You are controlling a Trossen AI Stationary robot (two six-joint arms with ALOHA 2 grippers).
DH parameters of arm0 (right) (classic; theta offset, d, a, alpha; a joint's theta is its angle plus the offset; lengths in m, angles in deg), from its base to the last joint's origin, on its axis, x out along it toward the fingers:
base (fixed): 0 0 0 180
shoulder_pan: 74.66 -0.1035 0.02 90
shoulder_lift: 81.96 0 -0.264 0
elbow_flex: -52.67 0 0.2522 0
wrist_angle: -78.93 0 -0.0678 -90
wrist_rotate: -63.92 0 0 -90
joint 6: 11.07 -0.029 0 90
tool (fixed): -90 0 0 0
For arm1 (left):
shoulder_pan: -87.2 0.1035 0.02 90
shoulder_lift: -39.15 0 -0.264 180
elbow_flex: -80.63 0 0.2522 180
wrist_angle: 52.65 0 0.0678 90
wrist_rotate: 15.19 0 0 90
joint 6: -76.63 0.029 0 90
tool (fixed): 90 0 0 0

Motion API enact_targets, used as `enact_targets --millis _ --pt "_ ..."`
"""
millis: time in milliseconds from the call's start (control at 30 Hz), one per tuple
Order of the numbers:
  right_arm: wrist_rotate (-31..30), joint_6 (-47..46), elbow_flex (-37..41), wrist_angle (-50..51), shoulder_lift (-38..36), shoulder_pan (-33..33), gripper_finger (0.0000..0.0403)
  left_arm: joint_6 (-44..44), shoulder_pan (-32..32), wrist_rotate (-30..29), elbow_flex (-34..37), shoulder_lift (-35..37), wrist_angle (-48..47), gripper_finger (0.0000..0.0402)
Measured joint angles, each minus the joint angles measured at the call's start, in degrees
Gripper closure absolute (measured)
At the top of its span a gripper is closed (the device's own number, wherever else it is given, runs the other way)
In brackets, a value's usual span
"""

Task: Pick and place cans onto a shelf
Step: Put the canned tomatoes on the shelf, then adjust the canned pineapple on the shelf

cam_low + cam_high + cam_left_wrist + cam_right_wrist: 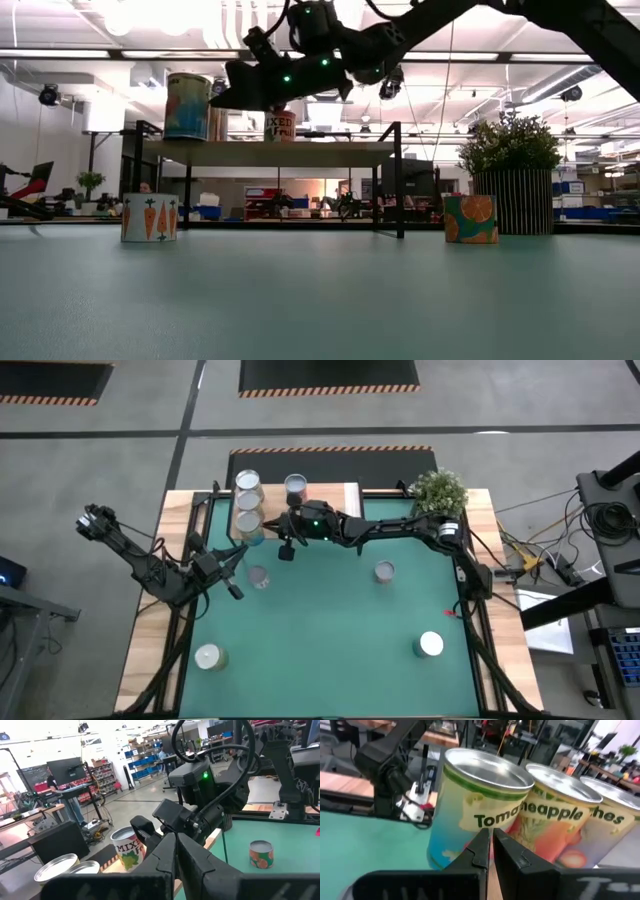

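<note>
On the light wooden shelf (330, 495) stand three metal cans in a row (530, 815), lettered "Toma", "neapple", "ches", plus a mostly white "MIXED" can (127, 851). The right hand (490, 847), fingers closed and empty, faces the row. The left hand (176, 851) is closed too, over the green worktop (330, 630).

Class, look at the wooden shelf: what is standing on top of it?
On the shelf stand four cans: three in a row and a fourth apart. The right gripper, shut, covers part of the board there.

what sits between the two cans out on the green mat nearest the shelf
Nothing: in the high view, bare green mat separates the left silver-topped can from the right silver-topped can.
</note>
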Motion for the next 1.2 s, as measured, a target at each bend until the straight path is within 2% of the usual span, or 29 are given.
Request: enact_targets --millis 133,333,533,667,1067,1200 --pt "0.0 0.2 0.0 0.1 0.1 0.0 0.0390 0.0 0.0 0.0 0.0 0.0 0.0 0.0402" --pt "0.1 0.3 0.0 5.4 -0.7 -0.2 0.0390 0.0 0.0 0.0 0.0 0.0 0.0 0.0402" --pt "0.1 -0.5 0.0 -2.3 0.8 -0.4 0.0390 0.0 0.0 0.0 0.0 0.0 0.0 0.0402" --pt "0.0 -0.3 0.0 -3.0 0.9 -0.4 0.0390 0.0 0.0 0.0 0.0 0.1 0.0 0.0402" --pt "-0.7 2.7 0.5 16.3 -6.2 -0.4 0.0390 -0.1 0.0 0.0 -0.1 -0.2 -0.1 0.0402" --pt "-0.6 3.2 3.7 17.8 -9.8 -0.5 0.0390 -0.8 0.0 0.0 -0.1 -0.6 -0.1 0.0402"
